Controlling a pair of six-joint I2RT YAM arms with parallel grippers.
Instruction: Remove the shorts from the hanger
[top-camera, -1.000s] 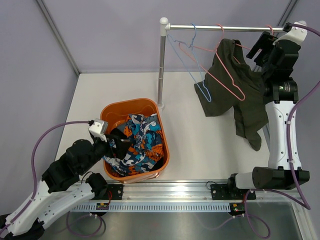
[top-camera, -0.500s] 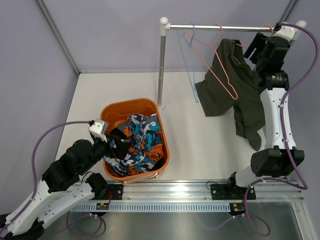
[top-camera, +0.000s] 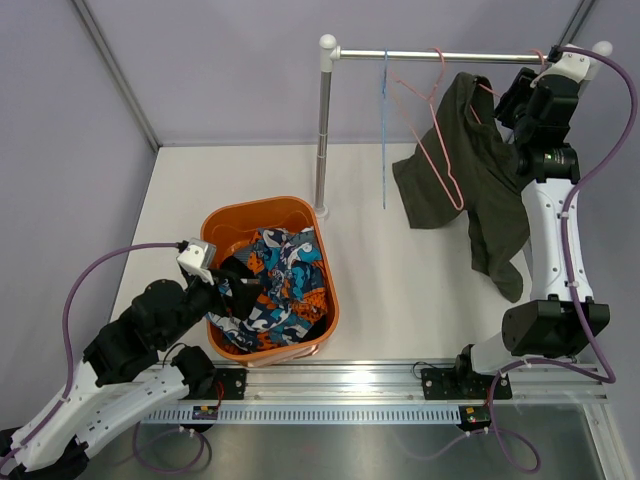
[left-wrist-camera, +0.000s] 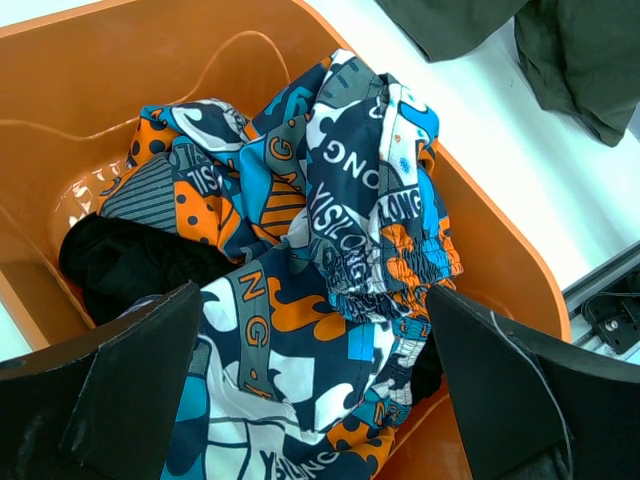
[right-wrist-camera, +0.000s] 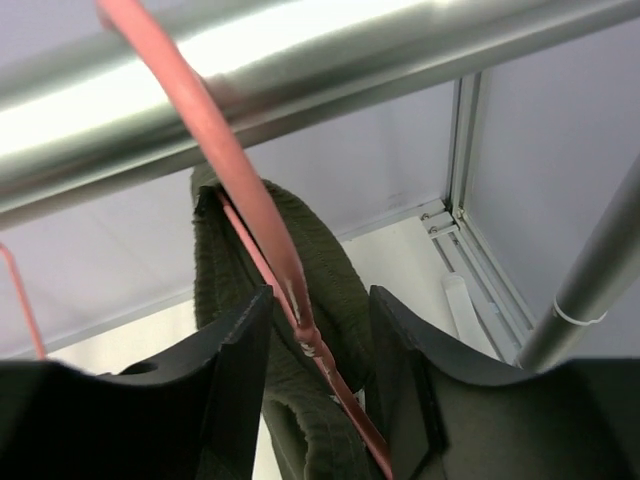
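Note:
Dark olive shorts (top-camera: 490, 190) hang from a pink hanger whose hook (top-camera: 541, 57) sits on the metal rail (top-camera: 470, 55) at the far right. My right gripper (top-camera: 520, 95) is up at the rail beside the hook. In the right wrist view its jaws (right-wrist-camera: 320, 330) stand open on either side of the pink hanger's neck (right-wrist-camera: 250, 210), with the shorts' waistband (right-wrist-camera: 340, 290) just behind. My left gripper (top-camera: 240, 285) hovers open over the orange basket (top-camera: 240, 210), above patterned blue and orange shorts (left-wrist-camera: 340, 230).
An empty pink hanger (top-camera: 430, 130) and a blue hanger (top-camera: 384, 130) hang on the rail left of the olive shorts. The rail's upright post (top-camera: 322, 130) stands behind the basket. A black garment (left-wrist-camera: 130, 260) lies in the basket. Enclosure walls are close on the right.
My right gripper has moved in closer to the rail and the hanger's hook. The empty pink and blue hangers have swung; the blue one now hangs edge-on. The left arm has not moved.

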